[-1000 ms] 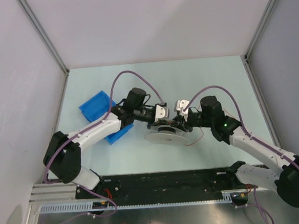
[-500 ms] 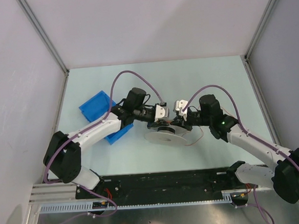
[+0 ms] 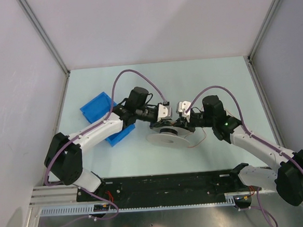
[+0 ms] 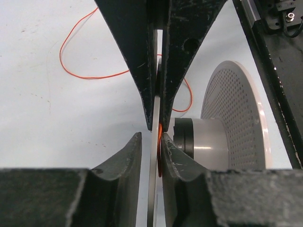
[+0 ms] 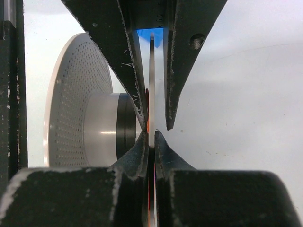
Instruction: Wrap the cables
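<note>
Where thread-thin orange cable (image 4: 97, 77) loops, a round perforated spool (image 4: 232, 118) sits.

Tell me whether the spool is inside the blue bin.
No, the spool rests on the table beside the blue bin, outside it.

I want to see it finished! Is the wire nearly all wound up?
Not nearly. Done: only a bit of wire sits by the spool hub. In hand: right fingers pinch its rim, left fingers open around it. Left: a long loop lies loose on the table.
</note>
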Controlling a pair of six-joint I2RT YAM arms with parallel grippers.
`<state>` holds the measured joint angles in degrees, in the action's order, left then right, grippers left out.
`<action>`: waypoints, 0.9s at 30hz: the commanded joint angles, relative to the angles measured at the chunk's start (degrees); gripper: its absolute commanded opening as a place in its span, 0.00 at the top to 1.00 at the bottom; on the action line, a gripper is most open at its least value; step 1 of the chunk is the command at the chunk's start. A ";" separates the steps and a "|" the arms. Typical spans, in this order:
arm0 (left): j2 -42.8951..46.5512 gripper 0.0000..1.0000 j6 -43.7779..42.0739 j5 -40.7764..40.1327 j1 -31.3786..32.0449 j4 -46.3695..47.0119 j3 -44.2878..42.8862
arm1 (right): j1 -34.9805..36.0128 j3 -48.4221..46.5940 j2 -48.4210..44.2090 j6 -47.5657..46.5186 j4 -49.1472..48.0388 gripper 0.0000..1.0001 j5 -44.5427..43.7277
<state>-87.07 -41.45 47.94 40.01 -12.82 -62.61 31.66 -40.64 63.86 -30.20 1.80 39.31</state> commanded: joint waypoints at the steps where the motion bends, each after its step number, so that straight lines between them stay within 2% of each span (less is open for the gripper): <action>1: -0.90 0.76 0.62 -0.82 0.04 1.42 -3.41 | 0.07 -1.98 0.36 -0.61 -0.61 1.00 1.31; 9: -1.83 0.77 -0.52 -3.61 0.96 1.41 -2.50 | 0.15 -1.98 0.50 -0.14 -1.20 1.00 0.87; 16: -1.86 0.98 -0.39 -3.74 1.12 1.46 -2.46 | 0.23 -1.98 0.57 -0.15 -1.24 1.00 0.91; 20: -1.13 1.00 0.42 -2.46 0.43 1.47 -1.83 | 0.08 -1.98 0.34 -0.63 -1.15 1.00 1.06; 21: -0.67 1.00 0.81 -1.78 0.03 1.43 -1.65 | -0.14 -2.03 0.01 -0.86 -0.86 0.96 1.00; 22: -0.22 1.00 1.13 -1.48 -0.39 1.46 -1.42 | -0.39 -2.01 -0.46 -1.11 -0.32 0.88 0.75; 25: 1.48 1.00 1.54 -0.80 -1.85 1.48 -0.56 | -2.08 -2.01 -2.69 -2.14 2.86 0.54 0.21; 27: 2.70 1.00 1.81 -0.50 -2.89 1.44 0.10 | -4.01 -1.99 -4.29 -3.09 6.46 0.39 0.28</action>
<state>-88.05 -39.40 47.20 39.51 -14.00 -63.22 30.41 -40.64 63.16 -31.64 3.68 39.27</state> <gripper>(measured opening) 0.037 0.519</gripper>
